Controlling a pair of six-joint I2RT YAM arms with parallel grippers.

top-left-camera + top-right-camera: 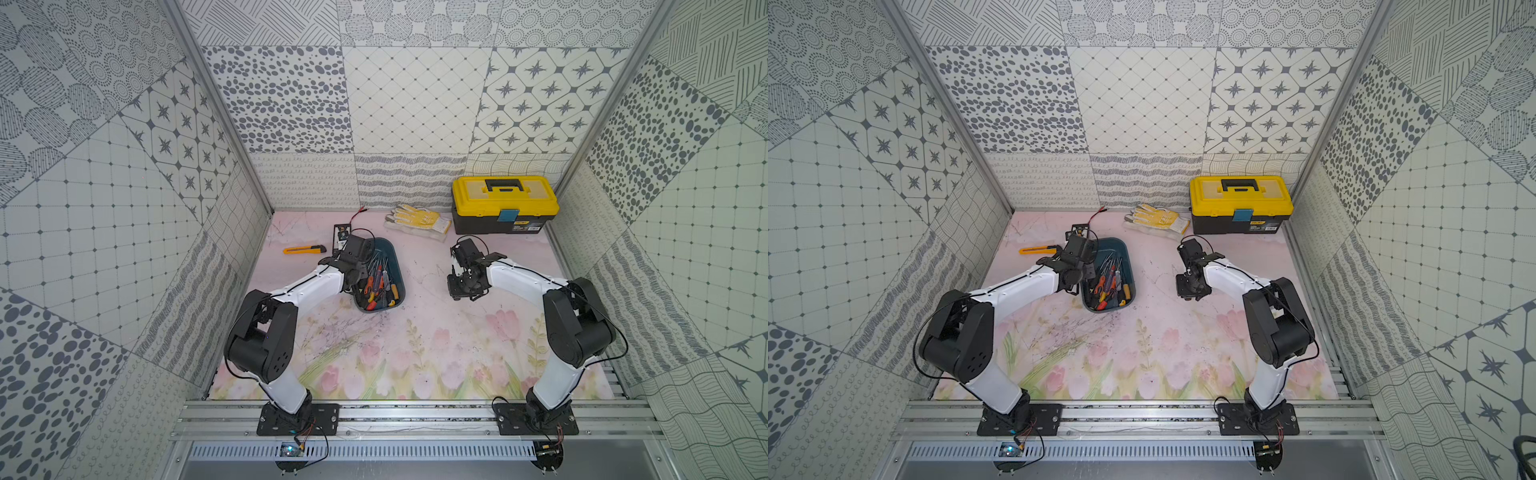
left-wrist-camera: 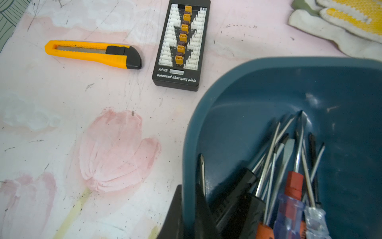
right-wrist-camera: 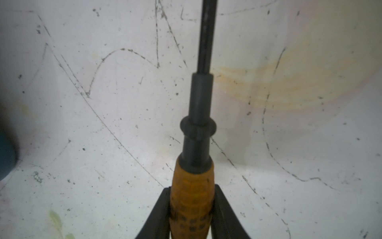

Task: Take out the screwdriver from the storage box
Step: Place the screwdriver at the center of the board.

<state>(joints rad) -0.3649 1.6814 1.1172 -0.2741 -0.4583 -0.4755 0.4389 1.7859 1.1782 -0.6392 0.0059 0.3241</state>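
Right gripper (image 3: 192, 189) is clamped on the screwdriver (image 3: 196, 99), one finger on each side of the handle. It sits over bare mat (image 1: 424, 332), well apart from the box (image 1: 384, 248), so the screwdriver is out of the box. Whether its tip touches the mat cannot be told, since the shaft runs out of the wrist picture.

Left gripper (image 2: 188, 186) is clenched on the box's left rim, one finger outside the wall and one inside.

Readable writing is only on the black charging board (image 2: 177, 45): "KePaQi" and "balanced charging plate". The toolbox (image 1: 505, 203) carries labels on its front, too small to read.

The box is a teal tub with rounded corners and a thick rim, and it has no lid. A pile of drivers (image 2: 289, 186) lies in it, tips toward the far end. The board lies just beyond the box's far left corner, with the knife (image 2: 93, 53) beside the board. The gloves (image 1: 417, 220) and the toolbox lie along the back wall. Between the box and the right gripper the mat is open, as is the wide strip toward the arm bases.

The screwdriver has an orange handle with rows of dark dimples. A black collar with a flared ring follows, then a dark, thin shaft.
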